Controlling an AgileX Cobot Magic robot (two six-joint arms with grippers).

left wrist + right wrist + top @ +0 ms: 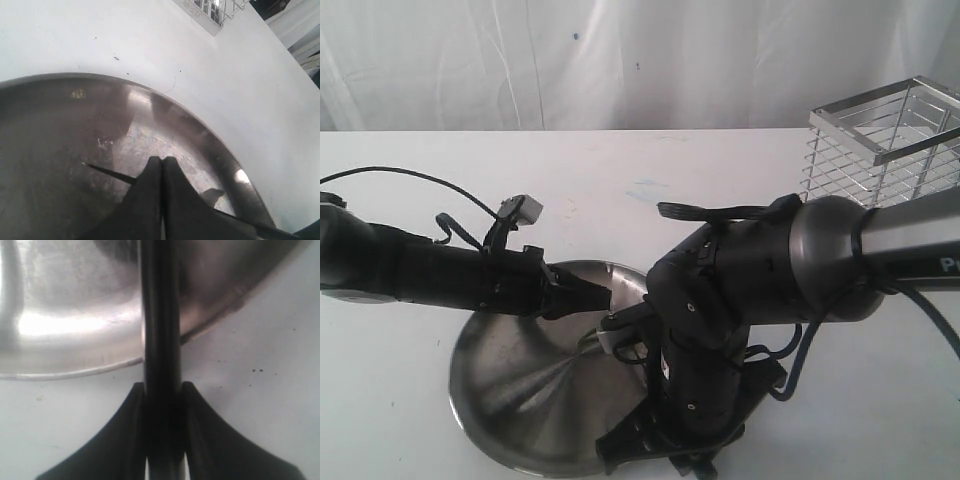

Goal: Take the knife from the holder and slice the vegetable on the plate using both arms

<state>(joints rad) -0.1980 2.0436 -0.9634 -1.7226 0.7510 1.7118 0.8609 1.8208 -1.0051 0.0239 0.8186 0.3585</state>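
Note:
The knife [160, 315] is a slim black bar clamped between my right gripper's [162, 385] fingers, and it reaches out over the rim of the steel plate [70, 325]. Its thin dark point [107, 172] shows low over the plate [60, 130], passing under my left gripper [162, 159]. That gripper hangs over the dish with its fingers pressed together and nothing visible between them. From outside, the left gripper [605, 297] sits over the plate's [510, 400] far rim, while the right arm bends down at its near right edge. The vegetable is hidden. The wire holder [885, 140] stands at the back right.
The bulky right arm [760, 270] and its cables cover the plate's right side. A white table [620, 180] spreads around the dish. White curtain hangs behind. The holder's corner [210, 10] shows far off in the left wrist view.

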